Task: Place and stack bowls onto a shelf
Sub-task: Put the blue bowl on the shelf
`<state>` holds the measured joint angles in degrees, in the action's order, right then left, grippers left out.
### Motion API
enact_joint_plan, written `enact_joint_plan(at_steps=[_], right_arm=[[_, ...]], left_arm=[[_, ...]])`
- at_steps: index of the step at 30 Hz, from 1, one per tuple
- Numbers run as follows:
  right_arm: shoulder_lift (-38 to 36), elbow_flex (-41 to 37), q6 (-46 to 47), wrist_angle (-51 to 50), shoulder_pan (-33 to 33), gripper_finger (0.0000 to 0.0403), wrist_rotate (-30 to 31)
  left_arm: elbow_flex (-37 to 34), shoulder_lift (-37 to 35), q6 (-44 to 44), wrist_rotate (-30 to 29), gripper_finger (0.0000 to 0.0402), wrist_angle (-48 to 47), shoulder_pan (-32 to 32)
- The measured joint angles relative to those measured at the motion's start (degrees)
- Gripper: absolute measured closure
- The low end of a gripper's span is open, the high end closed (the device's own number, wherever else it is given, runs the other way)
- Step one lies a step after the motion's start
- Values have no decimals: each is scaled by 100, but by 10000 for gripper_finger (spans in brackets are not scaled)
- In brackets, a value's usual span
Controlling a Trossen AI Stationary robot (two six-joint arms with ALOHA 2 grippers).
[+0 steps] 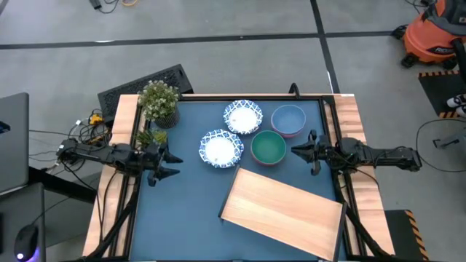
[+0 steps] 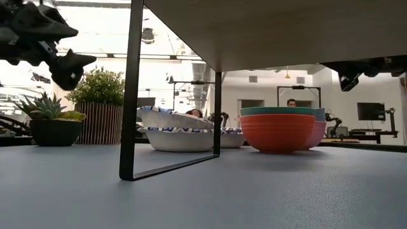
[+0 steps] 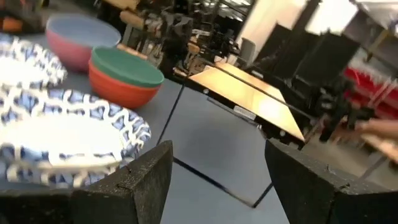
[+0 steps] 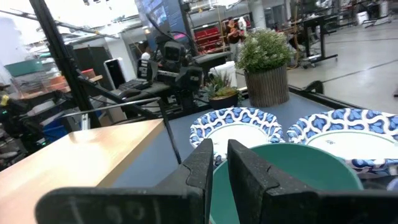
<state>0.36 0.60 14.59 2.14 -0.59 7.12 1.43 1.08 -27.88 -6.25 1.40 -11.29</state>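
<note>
White bowls with blue patterned rims (image 1: 242, 116) (image 1: 221, 148), some stacked, rest in two places on the dark blue table. A teal bowl sits inside a red bowl (image 1: 269, 147) (image 2: 277, 130). A blue bowl sits inside a pink one (image 1: 288, 120). The pale wooden shelf (image 1: 280, 211) stands on thin black legs (image 2: 131, 89) at the near right. My left gripper (image 1: 178, 165) (image 3: 217, 186) hovers open at the table's left, left of the white bowls. My right gripper (image 1: 294, 151) (image 4: 221, 168) hovers at the right, fingers nearly together and holding nothing, just right of the teal bowl (image 4: 292, 174).
A potted bushy plant (image 1: 159, 102) and a small succulent (image 1: 149, 136) stand at the far left, close to my left arm. Bare tabletop (image 1: 182, 211) lies near the front left, beside the shelf. Wooden side rails (image 1: 349, 116) border the table.
</note>
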Motion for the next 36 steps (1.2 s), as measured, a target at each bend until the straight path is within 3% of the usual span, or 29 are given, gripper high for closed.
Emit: enact_joint_plan(at_steps=[6,10,14,19,23,26,30,32,36], right_arm=[[-1,-1,232,444,-34,329,52],[-2,0,1210,906,-21,329,54],[-1,0,1578,887,-32,329,66],[2,8,2450,1698,-137,329,768],[50,570,1950,2279,-364,329,784],[340,1556,1220,1303,-469,329,812],[1341,3319,516,-1130,-623,329,949],[2003,4211,242,-2507,-698,329,1154],[3532,5670,-397,-4684,-906,329,1363]], left_arm=[[0,0,-679,-395,159,-11,0],[0,0,-164,-913,159,-16,2],[0,0,300,-1398,159,33,2],[-2,2,-1916,-2381,159,419,4],[-2,4,-2365,-2664,159,1050,2],[-2,4,-2066,-3014,159,2122,2],[13,3,-1454,-3132,159,3556,2],[180,6,-1326,-3136,159,3579,2],[816,253,-1326,-3261,159,2578,2]])
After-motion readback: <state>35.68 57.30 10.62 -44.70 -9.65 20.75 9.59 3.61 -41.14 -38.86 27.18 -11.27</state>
